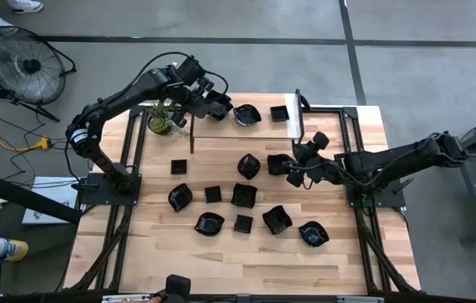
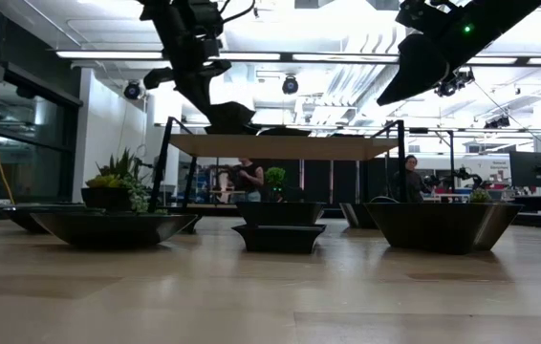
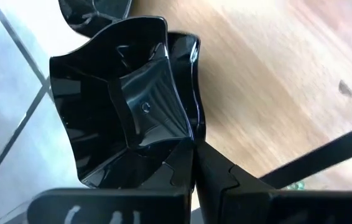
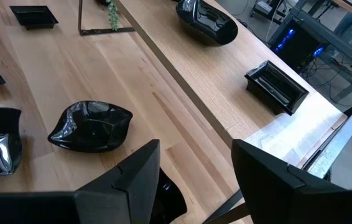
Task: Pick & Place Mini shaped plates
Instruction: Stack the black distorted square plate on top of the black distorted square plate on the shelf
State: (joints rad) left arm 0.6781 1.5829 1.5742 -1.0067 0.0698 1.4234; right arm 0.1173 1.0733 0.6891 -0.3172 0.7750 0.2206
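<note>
My left gripper (image 1: 219, 107) is at the table's far side, shut on a wavy-rimmed black mini plate (image 3: 126, 99). In the low view this plate (image 2: 228, 117) shows just over the raised wooden shelf (image 2: 280, 146). A rounded plate (image 1: 246, 114) and a rectangular one (image 1: 278, 112) rest on that far strip. Several more black plates (image 1: 242, 195) lie on their bases across the table's middle. My right gripper (image 1: 293, 172) hovers open at mid-right, above a plate (image 1: 278, 164); a leaf-like plate (image 4: 92, 127) lies beside it. My left gripper pinches the wavy plate's rim (image 3: 185, 134) between its two shut fingers, at one corner of the plate. The fingers slant down toward the right. The plate is tilted with its hollow side facing the wrist camera; whether its base touches the shelf I cannot tell.
A small green potted plant (image 1: 162, 119) stands at the far left, close to my left arm. Black frame bars (image 1: 192, 126) (image 1: 298, 109) rise around the far strip. A fan (image 1: 23, 63) stands on the floor beyond the table's far left corner.
</note>
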